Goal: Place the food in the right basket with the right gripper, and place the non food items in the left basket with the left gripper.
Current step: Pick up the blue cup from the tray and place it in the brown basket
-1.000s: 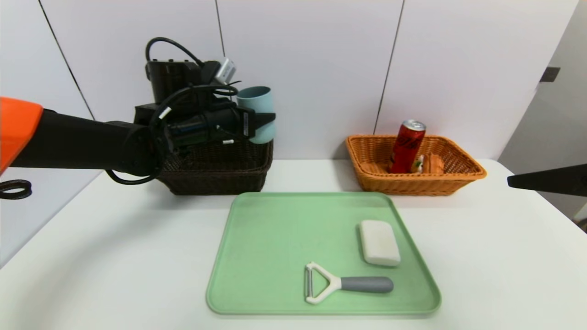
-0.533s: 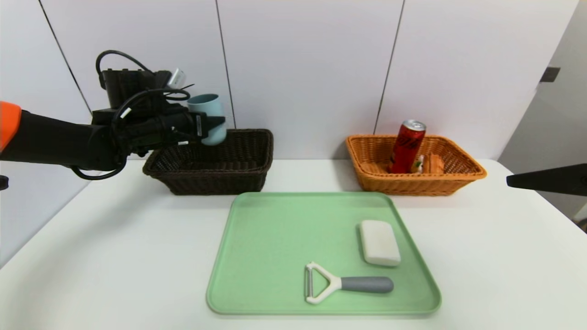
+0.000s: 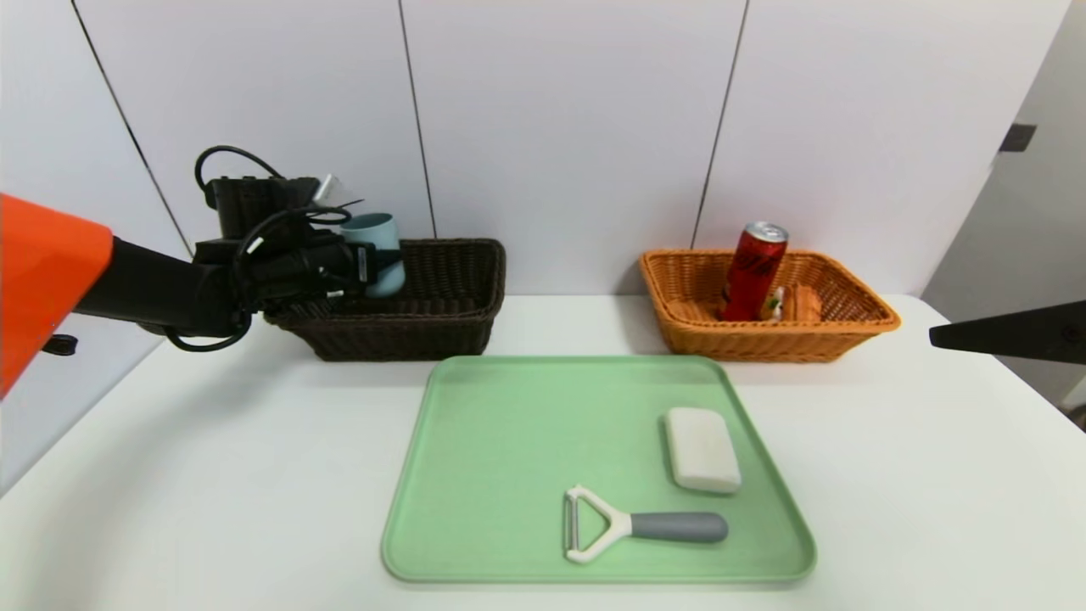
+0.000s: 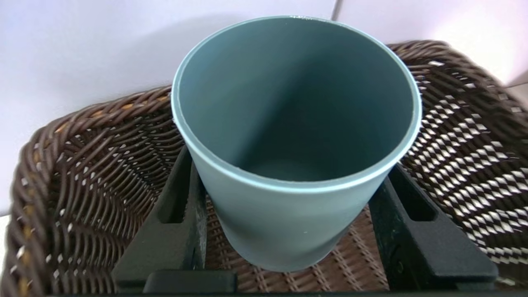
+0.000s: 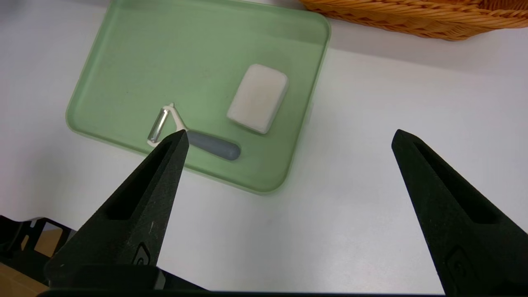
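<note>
Your left claw (image 3: 392, 260) grasps the blue-grey cup (image 3: 375, 241) upright over the dark brown basket (image 3: 441, 310); your right claw (image 5: 288, 138) hangs released above the worktop (image 3: 212, 475) beside the green tray (image 3: 509, 424)

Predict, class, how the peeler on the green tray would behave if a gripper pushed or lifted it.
The peeler lies flat, so it would probably slide or pivot, not roll. Its thick grey handle probably outweighs the thin white head, so it may tilt if gripped off-centre. It looks stiff.

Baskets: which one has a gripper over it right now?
The dark brown basket. The left gripper holds the blue-grey cup over it; the orange-tan basket has no gripper near it.
</note>
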